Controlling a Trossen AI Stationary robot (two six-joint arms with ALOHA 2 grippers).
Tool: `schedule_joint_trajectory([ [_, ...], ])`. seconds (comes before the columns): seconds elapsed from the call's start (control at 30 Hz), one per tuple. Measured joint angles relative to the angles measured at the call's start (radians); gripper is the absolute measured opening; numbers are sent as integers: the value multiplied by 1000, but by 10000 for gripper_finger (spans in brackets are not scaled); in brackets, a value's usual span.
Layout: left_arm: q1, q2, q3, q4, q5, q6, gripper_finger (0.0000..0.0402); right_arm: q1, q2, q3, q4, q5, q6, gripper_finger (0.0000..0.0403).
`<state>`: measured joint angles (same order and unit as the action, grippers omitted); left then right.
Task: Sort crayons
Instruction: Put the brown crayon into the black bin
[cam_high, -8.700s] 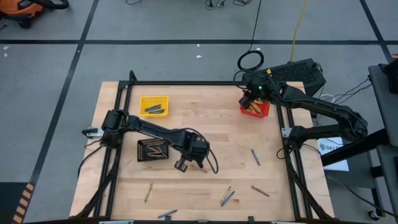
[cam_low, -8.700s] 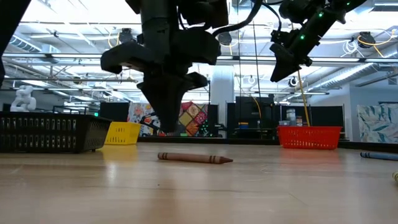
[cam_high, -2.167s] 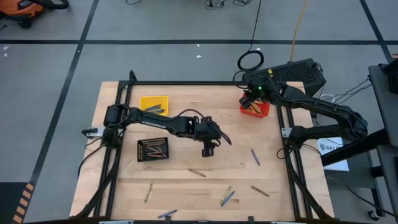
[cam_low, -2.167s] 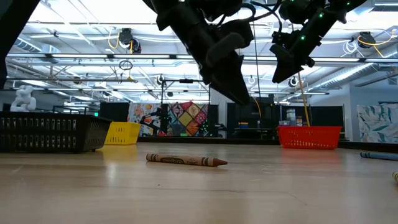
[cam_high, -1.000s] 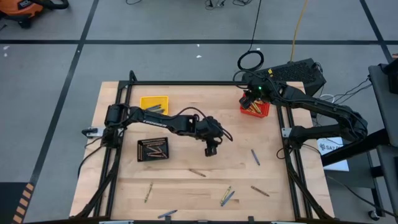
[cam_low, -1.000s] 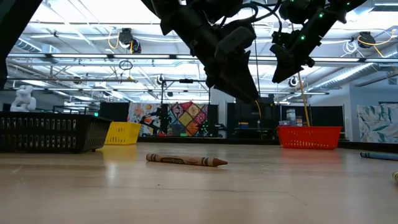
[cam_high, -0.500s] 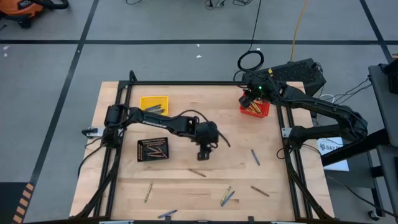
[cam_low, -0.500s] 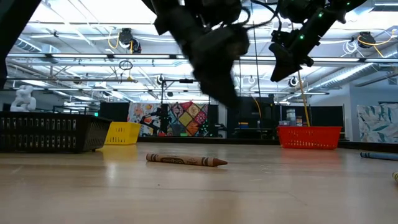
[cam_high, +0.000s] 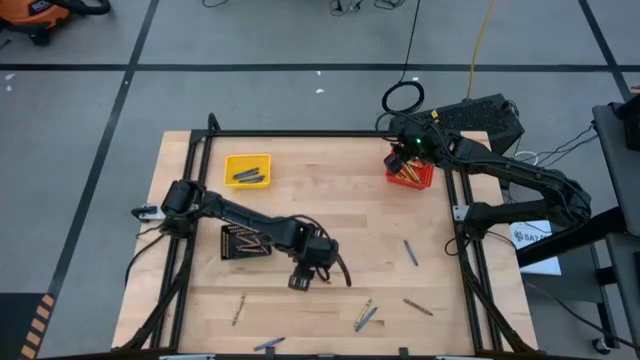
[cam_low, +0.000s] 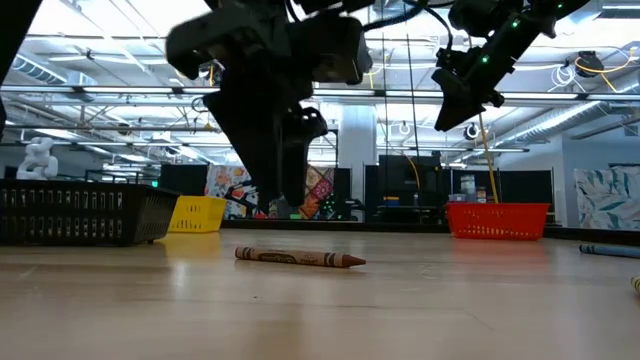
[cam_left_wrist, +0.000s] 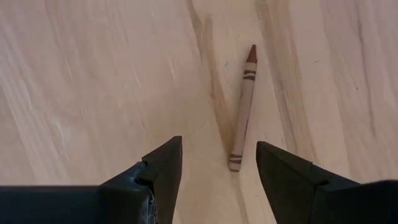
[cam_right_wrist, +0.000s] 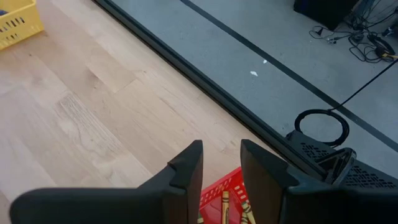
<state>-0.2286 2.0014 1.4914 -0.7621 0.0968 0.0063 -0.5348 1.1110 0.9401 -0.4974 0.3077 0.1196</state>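
The left gripper (cam_left_wrist: 217, 165) points straight down mid-table, fingers spread wide and empty, above a brown crayon (cam_left_wrist: 242, 109) lying flat. The right gripper (cam_right_wrist: 221, 165) hangs partly open, empty, over the red basket (cam_high: 412, 176) at the table's far right corner.

The dark, jointed left arm reaches from the desk's left edge toward its middle, its two-finger tool (cam_high: 300, 281) pointing down with fingers (cam_left_wrist: 160, 167) spread wide and empty. The right arm stretches along the far right corner, its tool (cam_right_wrist: 220, 163) raised, fingers partly parted.
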Motion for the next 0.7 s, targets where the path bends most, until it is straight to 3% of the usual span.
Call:
schedule_joint_trajectory([
  [0.27, -31, 8, -9, 72, 2, 1, 207, 0, 0, 0, -4, 0, 52, 96],
  [0.7, -15, 80, -27, 153, 115, 24, 207, 0, 0, 0, -20, -1, 52, 96],
])
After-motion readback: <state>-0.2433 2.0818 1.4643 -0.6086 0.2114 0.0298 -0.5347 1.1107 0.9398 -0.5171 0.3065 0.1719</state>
